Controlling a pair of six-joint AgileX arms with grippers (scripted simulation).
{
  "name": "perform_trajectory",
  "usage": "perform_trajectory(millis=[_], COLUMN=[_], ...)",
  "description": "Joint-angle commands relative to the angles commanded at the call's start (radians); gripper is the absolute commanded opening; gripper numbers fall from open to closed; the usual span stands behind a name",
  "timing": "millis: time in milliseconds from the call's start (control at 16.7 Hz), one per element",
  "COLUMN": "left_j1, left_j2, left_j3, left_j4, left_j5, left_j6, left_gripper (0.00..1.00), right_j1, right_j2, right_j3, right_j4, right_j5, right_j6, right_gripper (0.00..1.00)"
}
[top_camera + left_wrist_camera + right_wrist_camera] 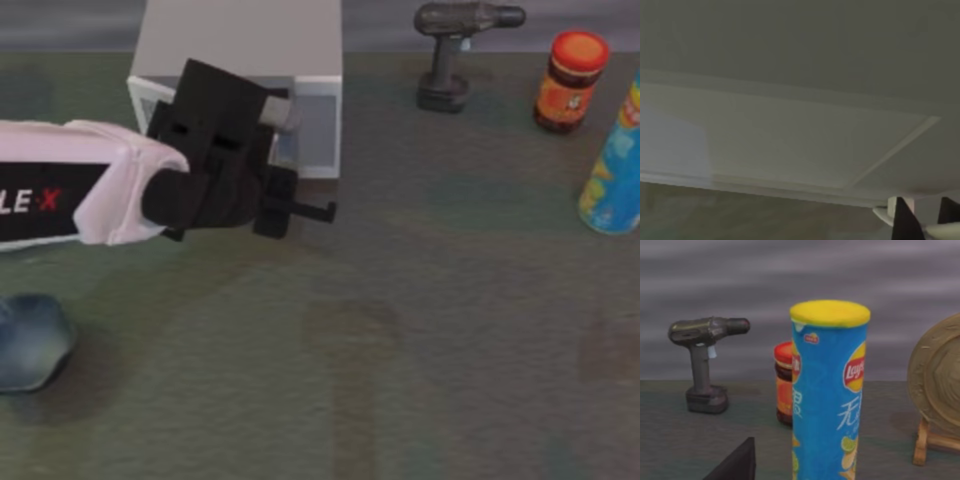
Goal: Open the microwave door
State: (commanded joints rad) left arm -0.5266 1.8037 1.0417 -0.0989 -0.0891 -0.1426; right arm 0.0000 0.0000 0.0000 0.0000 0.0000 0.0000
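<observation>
At the far left of the counter (pixel 420 360) lies a blue-grey lump (pixel 32 340), well clear of my work. Just right of it, at the back edge, stands the microwave (pixel 240 40), and my left pincer (pixel 300 208) hangs right in front of its face, wrist over the microwave door (pixel 150 100). The fingers (pixel 318 210) point toward the right, low before the grey control strip. I cannot tell how far apart they stand; the left wrist view shows only the framed door panel up close and two dark fingertips (pixel 904 220) beside something pale.

I judge the door a thin, stiff, light panel, smooth and likely slippery, swinging on a hinge; its free edge by the control strip is where I would hook it.

Further right stand a drill (pixel 455 50), a red-lidded jar (pixel 570 80) and a blue crisp tube (pixel 615 170). My right pincer is idle near them, barely visible.
</observation>
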Motion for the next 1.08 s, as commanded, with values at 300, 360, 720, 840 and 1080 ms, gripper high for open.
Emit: perform_trajectory(millis=[300, 360, 720, 840, 1080], left_j1=[-0.006, -0.002, 0.025, 0.026, 0.026], left_j2=[0.000, -0.004, -0.036, -0.038, -0.038], left_j3=[0.001, -0.005, -0.046, -0.048, -0.048], left_j4=[0.000, 0.001, 0.014, 0.014, 0.014], left_j5=[0.009, 0.015, 0.059, 0.061, 0.061], left_j6=[-0.003, 0.006, 0.068, 0.072, 0.072], left_gripper=[0.00, 0.00, 0.00, 0.00, 0.00], right_j1=[0.000, 0.000, 0.000, 0.000, 0.000], right_j2=[0.000, 0.000, 0.000, 0.000, 0.000], right_j3=[0.000, 0.000, 0.000, 0.000, 0.000], right_j4=[0.000, 0.000, 0.000, 0.000, 0.000], right_j5=[0.000, 0.000, 0.000, 0.000, 0.000], right_j6=[0.000, 0.000, 0.000, 0.000, 0.000], right_gripper=[1.00, 1.00, 1.00, 1.00, 1.00])
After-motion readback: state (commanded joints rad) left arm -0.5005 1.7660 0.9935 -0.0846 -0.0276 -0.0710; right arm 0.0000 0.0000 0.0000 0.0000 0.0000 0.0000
